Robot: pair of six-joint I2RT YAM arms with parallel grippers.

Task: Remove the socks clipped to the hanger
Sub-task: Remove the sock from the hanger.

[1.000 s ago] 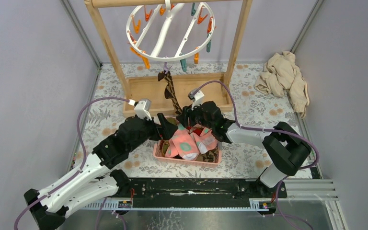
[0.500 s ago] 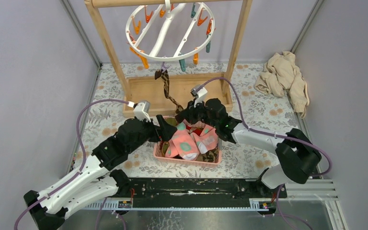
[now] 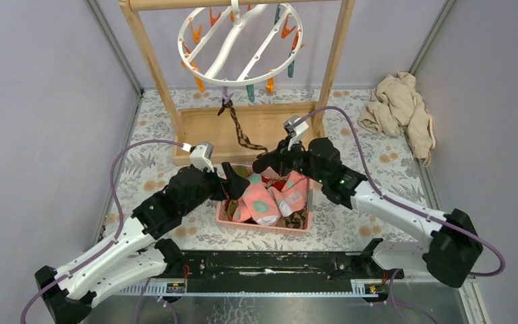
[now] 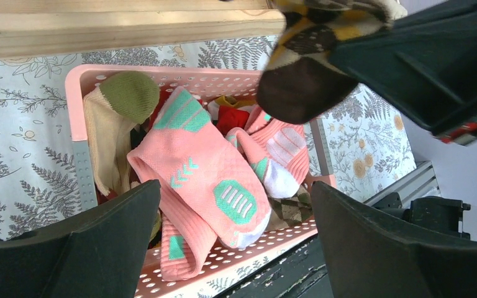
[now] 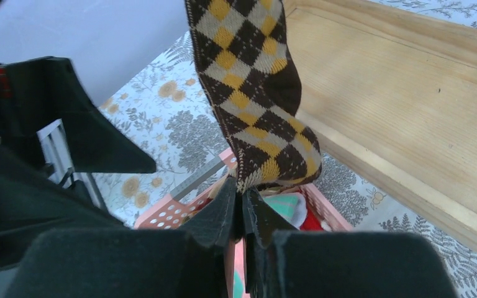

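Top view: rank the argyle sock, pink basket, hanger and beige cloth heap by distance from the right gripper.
1. argyle sock, clamped in the right gripper.
2. pink basket, just below it.
3. hanger, up behind.
4. beige cloth heap, far right corner.

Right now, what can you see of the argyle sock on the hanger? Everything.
The argyle sock is knit fabric in dark brown, beige and yellow diamonds, with a plain dark brown patch. It is the only sock hanging. Its top sits in a purple clip under the white ring hanger, and it hangs slack, slanting down toward the pink basket. Its lower edge is pinched in the shut jaws of the right gripper.
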